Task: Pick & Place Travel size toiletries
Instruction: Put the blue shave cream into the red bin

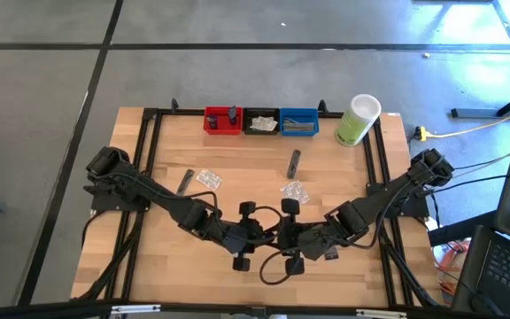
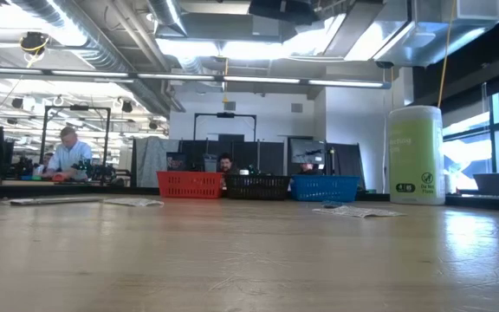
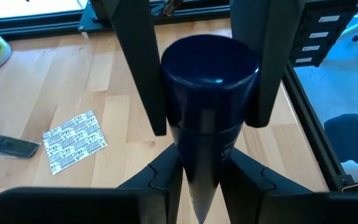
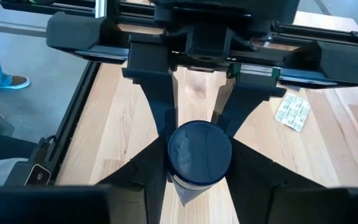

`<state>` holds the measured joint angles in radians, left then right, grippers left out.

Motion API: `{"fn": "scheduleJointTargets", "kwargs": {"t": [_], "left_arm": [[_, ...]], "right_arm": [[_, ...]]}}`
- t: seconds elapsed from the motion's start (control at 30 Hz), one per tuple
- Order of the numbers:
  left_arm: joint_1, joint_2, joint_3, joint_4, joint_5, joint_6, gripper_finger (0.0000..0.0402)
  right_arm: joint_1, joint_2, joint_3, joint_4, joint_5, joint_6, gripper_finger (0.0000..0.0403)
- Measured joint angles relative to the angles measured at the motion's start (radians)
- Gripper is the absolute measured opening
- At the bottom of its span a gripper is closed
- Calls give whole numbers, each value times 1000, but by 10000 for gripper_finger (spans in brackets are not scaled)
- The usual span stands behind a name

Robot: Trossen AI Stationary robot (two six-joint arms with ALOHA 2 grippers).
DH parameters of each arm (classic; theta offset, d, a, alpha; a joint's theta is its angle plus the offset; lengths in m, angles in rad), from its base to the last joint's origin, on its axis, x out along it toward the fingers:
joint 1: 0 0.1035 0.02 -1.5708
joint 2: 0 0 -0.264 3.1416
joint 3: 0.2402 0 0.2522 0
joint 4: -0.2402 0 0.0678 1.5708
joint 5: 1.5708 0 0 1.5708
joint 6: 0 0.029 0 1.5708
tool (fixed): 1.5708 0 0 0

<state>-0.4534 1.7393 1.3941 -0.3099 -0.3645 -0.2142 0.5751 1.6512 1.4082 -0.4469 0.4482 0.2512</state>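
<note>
My right tool (image 4: 199, 163) clenched a navy tube (image 4: 199, 152); left tool's (image 3: 207, 121) state unclear. Packets (image 1: 296, 190) beyond my tools remained unsorted.

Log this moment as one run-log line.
handover | dark navy plastic mini tube | right end effector: gripping it | left end effector: at its tail

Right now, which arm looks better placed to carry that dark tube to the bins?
Probably right: the right gripper grips the navy tube at its cap; the left gripper sits at its thin tail.
</note>
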Motion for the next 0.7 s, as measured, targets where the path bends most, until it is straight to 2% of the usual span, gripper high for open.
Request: {"fn": "scheduleJointTargets", "kwargs": {"t": [0.13, 0.3, 0.5, 0.7], "left_arm": [[0, 0, 0, 2, 0, 20, 110], [0, -1, 0, -2, 17, 37, 145], [0, -59, 0, -99, 15, 45, 191], [-8, -159, 0, -225, 6, -50, 196]], "right_arm": [[0, 0, 0, -3, 0, 0, 128], [0, 0, 0, -3, 0, 0, 129], [2, 0, -1, -15, 0, 3, 137], [6, -14, -2, -32, -12, 8, 127]]}}
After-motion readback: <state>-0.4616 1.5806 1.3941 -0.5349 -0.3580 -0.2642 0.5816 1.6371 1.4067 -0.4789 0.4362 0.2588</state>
